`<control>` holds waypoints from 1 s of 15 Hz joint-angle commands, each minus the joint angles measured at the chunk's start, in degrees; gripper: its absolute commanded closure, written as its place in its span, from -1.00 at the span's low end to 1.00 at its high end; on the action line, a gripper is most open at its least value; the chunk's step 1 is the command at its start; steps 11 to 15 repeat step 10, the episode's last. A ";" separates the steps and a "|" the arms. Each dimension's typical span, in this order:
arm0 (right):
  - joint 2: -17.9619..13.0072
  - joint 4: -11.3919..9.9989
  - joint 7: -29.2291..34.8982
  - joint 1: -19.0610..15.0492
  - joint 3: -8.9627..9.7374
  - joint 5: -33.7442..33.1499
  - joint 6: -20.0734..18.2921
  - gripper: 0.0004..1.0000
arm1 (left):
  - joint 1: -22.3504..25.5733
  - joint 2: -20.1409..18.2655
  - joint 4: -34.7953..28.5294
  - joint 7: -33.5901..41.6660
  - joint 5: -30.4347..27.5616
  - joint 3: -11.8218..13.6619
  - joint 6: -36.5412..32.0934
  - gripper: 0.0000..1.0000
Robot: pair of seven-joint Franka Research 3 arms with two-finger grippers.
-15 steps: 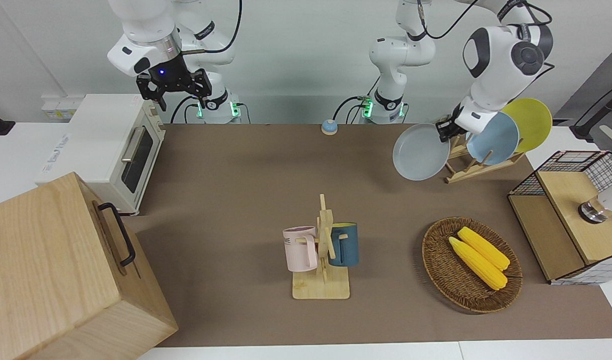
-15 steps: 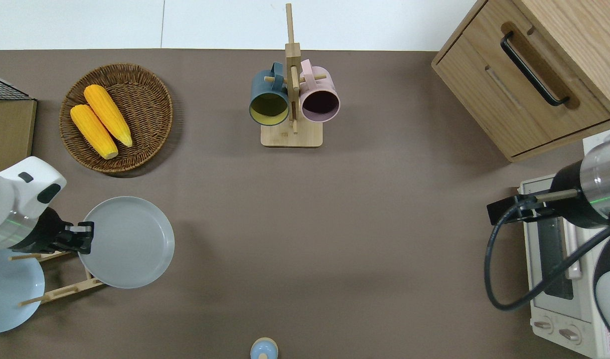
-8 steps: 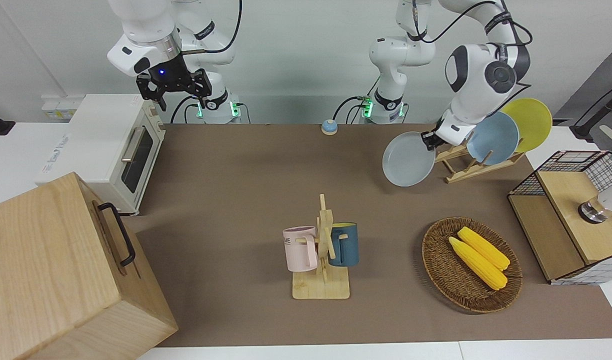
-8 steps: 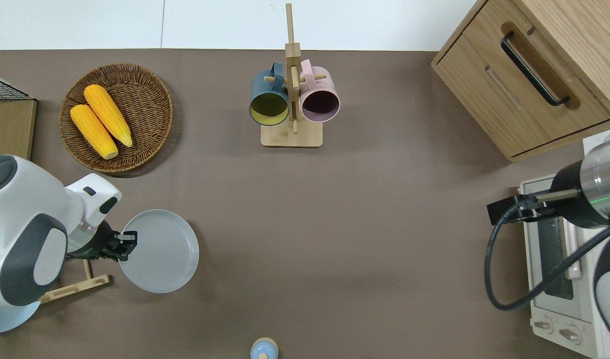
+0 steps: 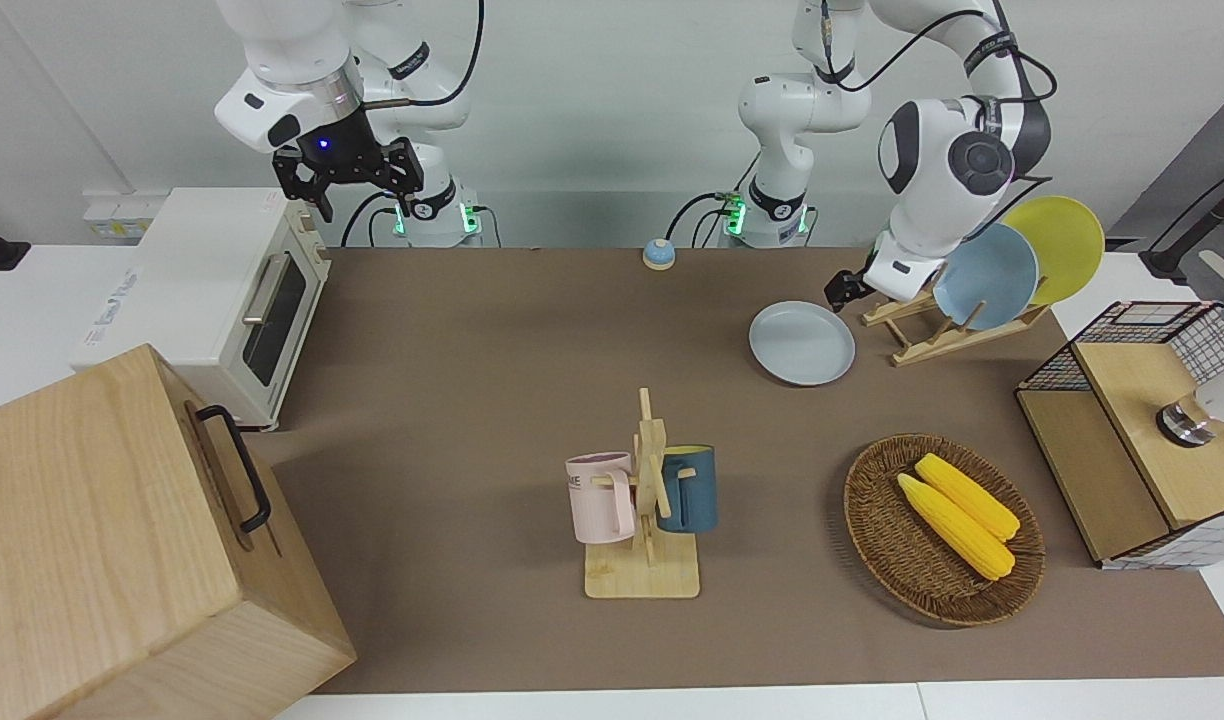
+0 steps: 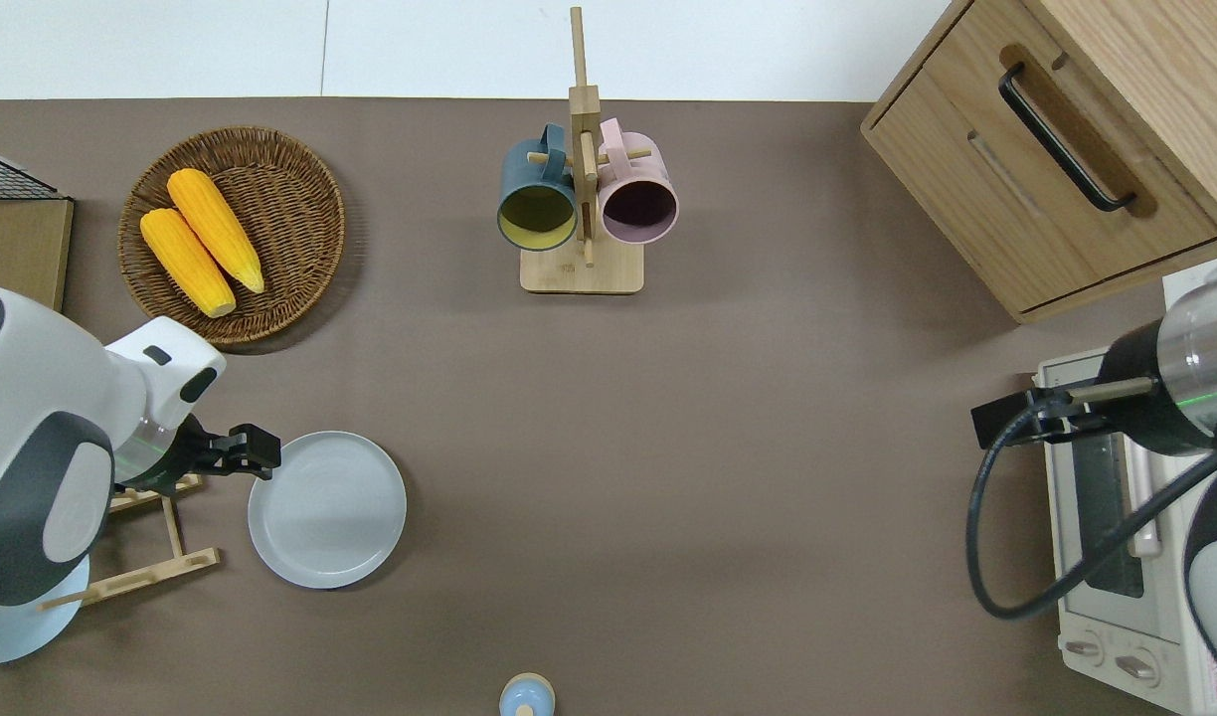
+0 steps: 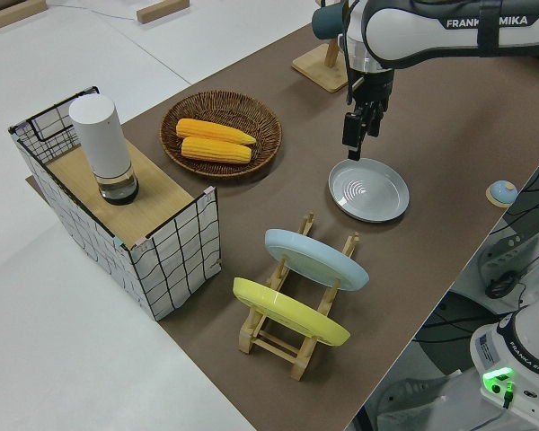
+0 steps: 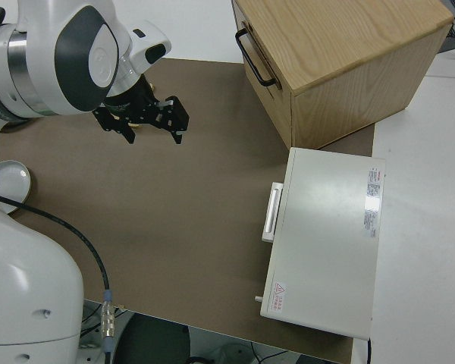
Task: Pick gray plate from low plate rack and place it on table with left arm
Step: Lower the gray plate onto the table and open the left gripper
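The gray plate [image 5: 802,343] lies flat on the brown table [image 5: 492,350], beside the low plate rack [image 5: 932,345] toward the table's middle; it also shows in the overhead view [image 6: 327,508] and the left side view [image 7: 368,190]. My left gripper [image 5: 840,292] hangs just above the plate's rim on the rack side, open and holding nothing [image 6: 260,459] [image 7: 355,144]. The rack holds a blue plate [image 5: 992,275] and a yellow plate [image 5: 1062,240]. My right arm is parked, its gripper [image 5: 347,190] open.
A mug stand [image 5: 647,500] with two mugs stands mid-table. A wicker basket [image 5: 942,530] holds two corn cobs. A wire crate [image 5: 1142,430], a small bell [image 5: 658,254], a toaster oven [image 5: 222,290] and a wooden cabinet [image 5: 122,540] ring the table.
My left gripper carried the gray plate away from the rack and down; the plate went from tilted in the air to flat on the table, and the gripper let go of it.
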 commanded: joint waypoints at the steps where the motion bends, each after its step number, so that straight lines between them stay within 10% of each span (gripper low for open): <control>1: -0.27 0.35 -0.19 -0.84 0.38 0.21 -0.87 -0.97 | -0.70 -0.91 8.46 -0.88 0.24 1.22 -2.59 -0.99; 15: -0.27 0.35 -0.19 -0.76 0.38 0.21 -0.87 -0.97 | -0.70 -2.76 18.60 -0.78 -1.44 1.13 -8.75 -0.99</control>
